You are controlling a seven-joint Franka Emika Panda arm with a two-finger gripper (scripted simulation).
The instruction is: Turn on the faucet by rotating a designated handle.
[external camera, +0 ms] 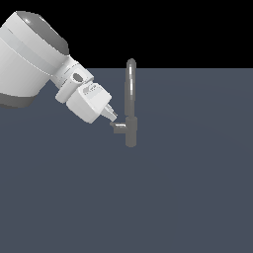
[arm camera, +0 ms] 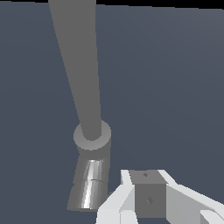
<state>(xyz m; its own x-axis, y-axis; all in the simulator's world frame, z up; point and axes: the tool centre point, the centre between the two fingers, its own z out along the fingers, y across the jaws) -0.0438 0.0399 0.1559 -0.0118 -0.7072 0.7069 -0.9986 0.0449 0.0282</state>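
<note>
Exterior view: faucet stands just above frame centre on the flat grey floor, straight spout rising to the upper middle. The handle is a short stub projecting from the base toward the exterior view's left. The arm enters from the upper left, tilted downward; the gripper sits at the stub's outer end, apparently touching it or just above. This placement suits pushing the lever round, judged as the contact step.

Wrist view: faucet runs from top centre down to its collar; handle gleams at lower left of centre. Gripper at bottom edge, just beside it. Fingers look together; cannot tell for certain.
</note>
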